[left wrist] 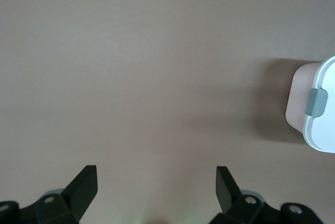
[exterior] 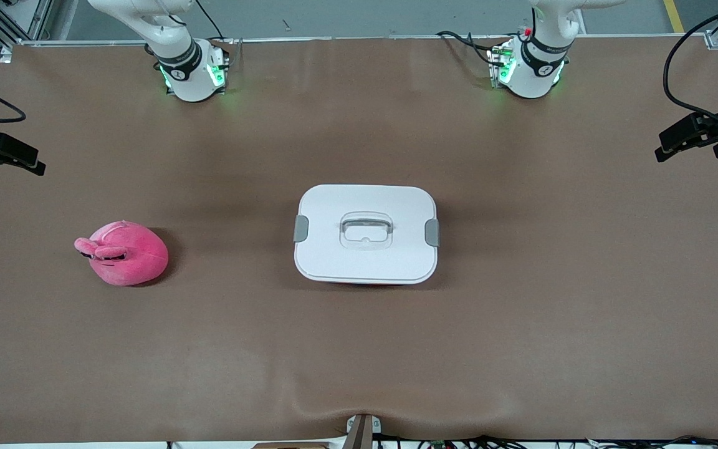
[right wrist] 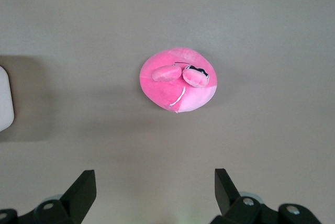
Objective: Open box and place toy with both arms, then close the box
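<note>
Left gripper and right gripper both wide open & empty, high over the table: squeeze the soft, light toy mid-body, and unclip the stiff box lid at its grey side clips.

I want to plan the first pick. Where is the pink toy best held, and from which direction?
Probably from straight above, across the round body of the toy, beneath its two floppy ears. It lies free on the table, apart from the box, and the right tool hangs open over it; the ears look too soft to hold.
</note>
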Tool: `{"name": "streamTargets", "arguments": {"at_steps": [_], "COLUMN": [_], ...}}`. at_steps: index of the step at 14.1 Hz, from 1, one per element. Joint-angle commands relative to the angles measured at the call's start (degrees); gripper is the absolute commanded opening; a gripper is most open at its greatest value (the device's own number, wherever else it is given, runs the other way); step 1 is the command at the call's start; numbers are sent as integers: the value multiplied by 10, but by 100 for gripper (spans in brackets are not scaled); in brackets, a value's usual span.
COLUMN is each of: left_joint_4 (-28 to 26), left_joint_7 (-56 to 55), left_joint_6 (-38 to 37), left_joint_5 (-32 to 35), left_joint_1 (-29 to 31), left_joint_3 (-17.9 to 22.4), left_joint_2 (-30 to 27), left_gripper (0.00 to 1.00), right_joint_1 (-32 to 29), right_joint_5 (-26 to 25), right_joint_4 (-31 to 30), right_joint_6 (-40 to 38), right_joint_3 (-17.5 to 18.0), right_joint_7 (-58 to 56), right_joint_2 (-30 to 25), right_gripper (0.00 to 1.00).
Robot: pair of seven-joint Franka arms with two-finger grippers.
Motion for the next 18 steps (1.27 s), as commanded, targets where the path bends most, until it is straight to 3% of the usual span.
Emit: {"name": "streamTargets", "arguments": {"at_steps": [1, 18], "left_joint_4": [-1, 6], "left_joint_7": [-6, 1], "left_joint_6": [2, 2], "left_joint_5": [-8, 1], "left_joint_1": [3, 12], "left_joint_3": [-2, 11], "left_joint_2": [-7, 25], "left_gripper": [100, 100], "right_joint_1": [3, 2], "right_joint_5": [11, 17], "right_joint_4": [9, 30], "right_joint_6": [-3, 9], "right_joint_3": [-2, -2], "right_joint_7": [5, 2], "right_joint_2": [7, 18], "right_gripper": [100, 100]}}
